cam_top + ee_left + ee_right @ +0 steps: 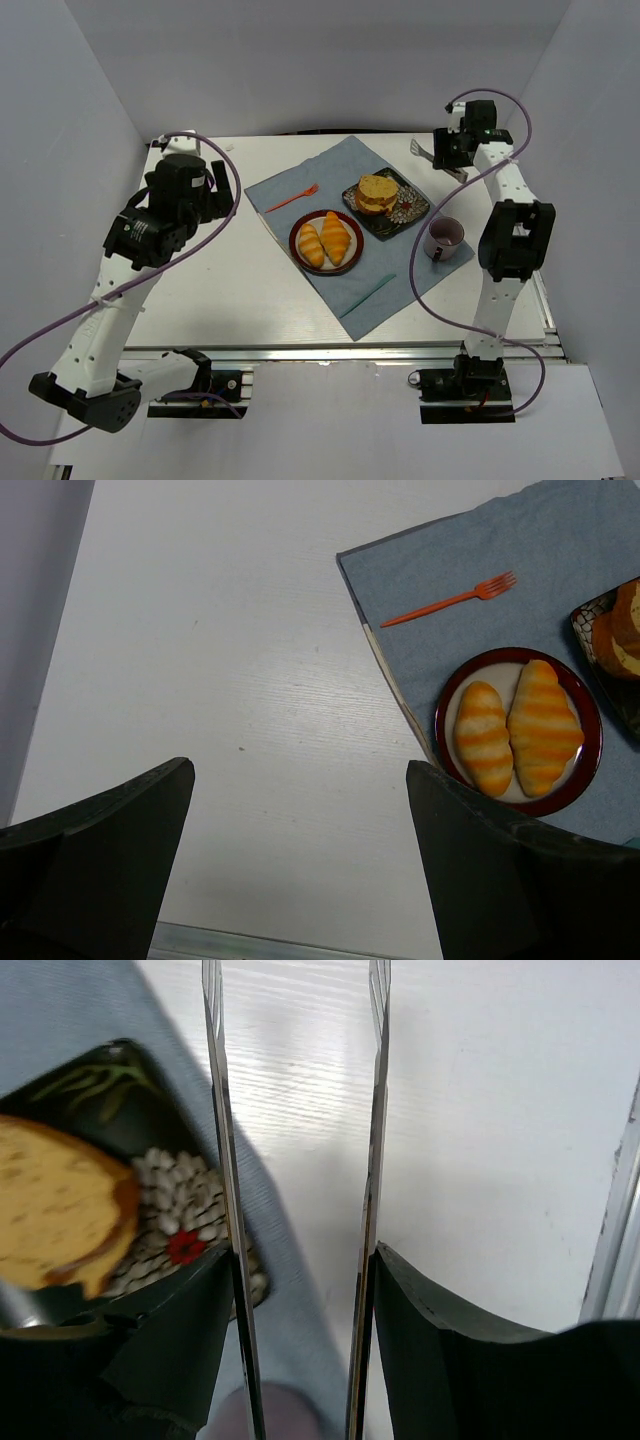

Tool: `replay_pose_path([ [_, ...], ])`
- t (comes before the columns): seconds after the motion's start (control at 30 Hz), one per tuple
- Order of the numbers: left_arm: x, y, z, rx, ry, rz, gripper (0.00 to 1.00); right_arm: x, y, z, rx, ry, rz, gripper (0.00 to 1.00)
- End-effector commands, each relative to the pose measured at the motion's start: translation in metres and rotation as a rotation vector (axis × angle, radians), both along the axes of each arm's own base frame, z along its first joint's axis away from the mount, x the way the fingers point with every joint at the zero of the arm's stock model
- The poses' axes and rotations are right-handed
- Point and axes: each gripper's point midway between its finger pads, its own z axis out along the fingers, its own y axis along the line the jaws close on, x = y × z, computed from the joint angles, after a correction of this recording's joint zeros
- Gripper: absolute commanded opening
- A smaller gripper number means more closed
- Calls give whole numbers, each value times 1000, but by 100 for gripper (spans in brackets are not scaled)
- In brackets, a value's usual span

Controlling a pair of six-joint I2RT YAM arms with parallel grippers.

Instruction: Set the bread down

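Observation:
Two croissant-shaped rolls lie side by side on a round red-rimmed plate (298, 231) on the blue cloth: a pale golden one (312, 245) and a darker orange one (337, 237). In the left wrist view the pale roll (484, 737) and the darker roll (543, 726) sit on that plate (445, 708) at the right. My left gripper (300, 770) is open and empty, raised over bare table left of the cloth. My right gripper (300, 1260) at the back right is shut on metal tongs (222, 1110), whose arms stand apart, empty, over the table.
A dark square patterned plate (412, 212) holds a round stacked bun (377, 193). An orange fork (293, 199) and a teal stick (368, 296) lie on the blue cloth (300, 180). A mug (445, 238) stands on the right corner of the cloth.

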Motion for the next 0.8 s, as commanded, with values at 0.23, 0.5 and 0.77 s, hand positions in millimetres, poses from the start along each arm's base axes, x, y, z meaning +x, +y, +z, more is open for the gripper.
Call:
replay_pose_path([
  [0.23, 23, -14, -4, 38, 20, -49, 98, 61, -65, -73, -54, -58, 73, 62],
  [0.5, 37, -23, -13, 53, 52, -68, 98, 59, -77, -95, -49, -23, 49, 73],
  [0.77, 31, -22, -5, 11, 5, -60, 98, 63, -83, 10, -62, -191, -40, 89],
])
